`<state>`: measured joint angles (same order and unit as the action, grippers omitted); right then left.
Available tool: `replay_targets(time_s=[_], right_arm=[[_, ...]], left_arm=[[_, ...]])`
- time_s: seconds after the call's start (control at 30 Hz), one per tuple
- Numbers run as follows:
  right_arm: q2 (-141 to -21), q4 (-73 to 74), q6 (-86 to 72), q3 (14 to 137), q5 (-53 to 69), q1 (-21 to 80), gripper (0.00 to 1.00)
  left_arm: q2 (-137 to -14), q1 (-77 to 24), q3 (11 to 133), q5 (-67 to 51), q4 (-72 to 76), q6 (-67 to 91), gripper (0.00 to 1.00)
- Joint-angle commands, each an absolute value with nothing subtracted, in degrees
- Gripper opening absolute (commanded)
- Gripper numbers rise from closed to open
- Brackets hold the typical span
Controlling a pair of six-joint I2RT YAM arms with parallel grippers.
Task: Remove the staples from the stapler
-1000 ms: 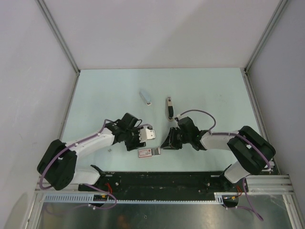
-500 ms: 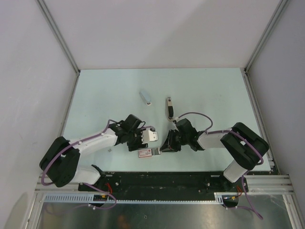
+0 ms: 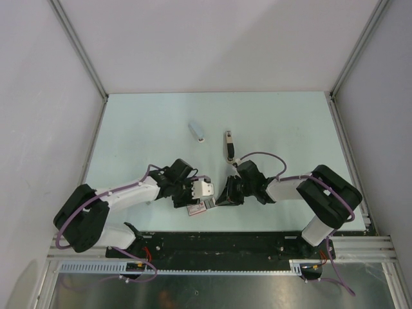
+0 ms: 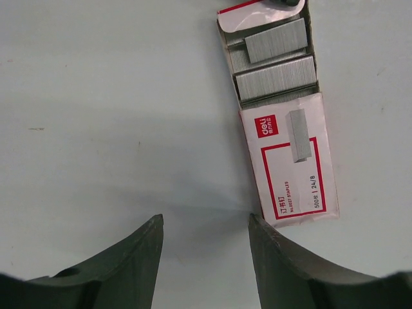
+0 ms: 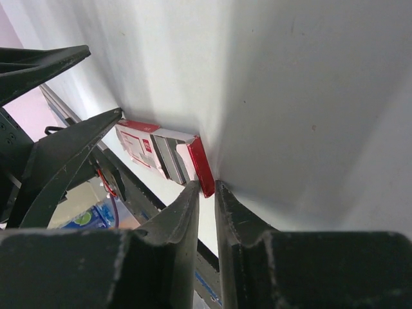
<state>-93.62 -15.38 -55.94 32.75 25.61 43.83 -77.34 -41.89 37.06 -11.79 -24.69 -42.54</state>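
On pale green table (image 3: 141, 129), near its front edge: left gripper (image 4: 206, 222) part open, just beside closed end of staple box (image 4: 283, 161). Right gripper (image 5: 206, 188) almost pressed together at the box's opposite, red end, cannot tell whether pinching. Box drawer part-way out, several staple strips (image 4: 275, 76) showing. Farther back, well apart, pale blue-grey item (image 3: 197, 131) and thin dark bar (image 3: 228, 145), too small to identify.

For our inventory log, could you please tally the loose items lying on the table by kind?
Red-and-white staple box: 1
Pale blue-grey block: 1
Thin dark bar: 1
Total: 3
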Motion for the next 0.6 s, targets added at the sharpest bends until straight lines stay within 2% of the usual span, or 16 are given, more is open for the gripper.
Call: replay_targets(time_s=[0.0, 0.57], right_arm=[[-94.41, -16.21, -56.40, 33.23, 25.78, 44.34, 0.20], [-95.62, -14.40, -55.30, 35.81, 25.91, 45.43, 0.16]], left_arm=[[-77.41, -42.35, 36.63, -11.07, -23.38, -43.74, 0.60], [-73.05, -42.37, 32.91, -10.63, -25.18, -48.45, 0.63]])
